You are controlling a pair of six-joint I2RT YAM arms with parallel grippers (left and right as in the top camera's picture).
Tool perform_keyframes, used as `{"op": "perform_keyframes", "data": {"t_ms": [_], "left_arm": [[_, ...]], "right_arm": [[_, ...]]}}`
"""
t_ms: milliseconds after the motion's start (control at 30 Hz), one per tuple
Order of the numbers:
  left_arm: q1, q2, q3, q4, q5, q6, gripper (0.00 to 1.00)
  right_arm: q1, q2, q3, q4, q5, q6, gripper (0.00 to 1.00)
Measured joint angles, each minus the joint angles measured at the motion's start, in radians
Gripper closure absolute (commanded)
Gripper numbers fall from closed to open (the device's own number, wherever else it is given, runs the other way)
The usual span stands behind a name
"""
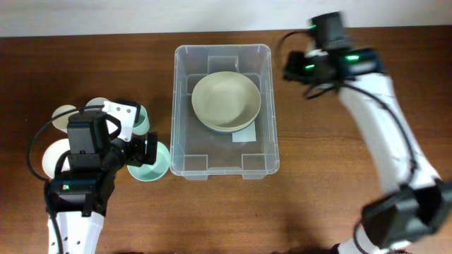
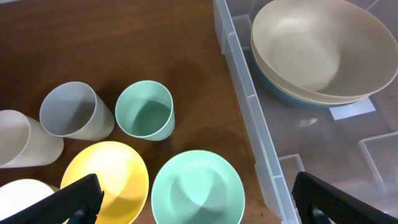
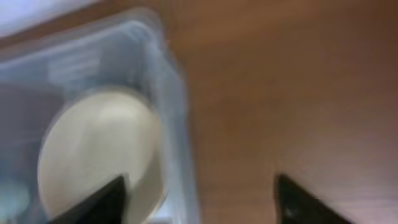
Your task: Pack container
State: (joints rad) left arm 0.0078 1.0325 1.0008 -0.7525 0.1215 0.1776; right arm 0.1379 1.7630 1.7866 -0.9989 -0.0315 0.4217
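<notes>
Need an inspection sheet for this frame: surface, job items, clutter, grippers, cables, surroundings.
Surface: wooden table, no damage seen.
Job's things: container upright, lidless; beige bowl nested on blue bowl inside.
Clutter: mint bowl, yellow bowl, mint cup, grey cup left of the container.
Grippers: left gripper open above the mint bowl; right gripper open, empty, beside the container's far right corner.
Cables: black cable looped by the left arm; another along the right arm.
Surroundings: pale strip beyond the table's far edge; nothing else seen.
</notes>
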Motion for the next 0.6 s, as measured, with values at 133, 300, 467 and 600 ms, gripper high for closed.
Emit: {"op": "perform_keyframes", "data": {"t_ms": [133,300,467,600], "left_arm": [[0.000,0.000,0.000,0.000,0.000,0.000,0.00],[0.000,0.000,0.000,0.015,0.003,0.000,0.00],[0.000,0.000,0.000,0.000,0.032,-0.012,0.00],[0.000,0.008,0.036,-0.084,0.043,-0.036,0.00]], "right_arm": [[-0.193,-0.112,0.037,-0.160,0.028,-0.004,0.01],[-0.357,-0.134,0.014,-0.322,0.044,-0.003,0.01],[-0.380,-0.126,-0.086,-0.377,0.045,-0.011,0.01],[-0.376,-0.123,-0.182,-0.400,0.029,-0.025,0.06]]}}
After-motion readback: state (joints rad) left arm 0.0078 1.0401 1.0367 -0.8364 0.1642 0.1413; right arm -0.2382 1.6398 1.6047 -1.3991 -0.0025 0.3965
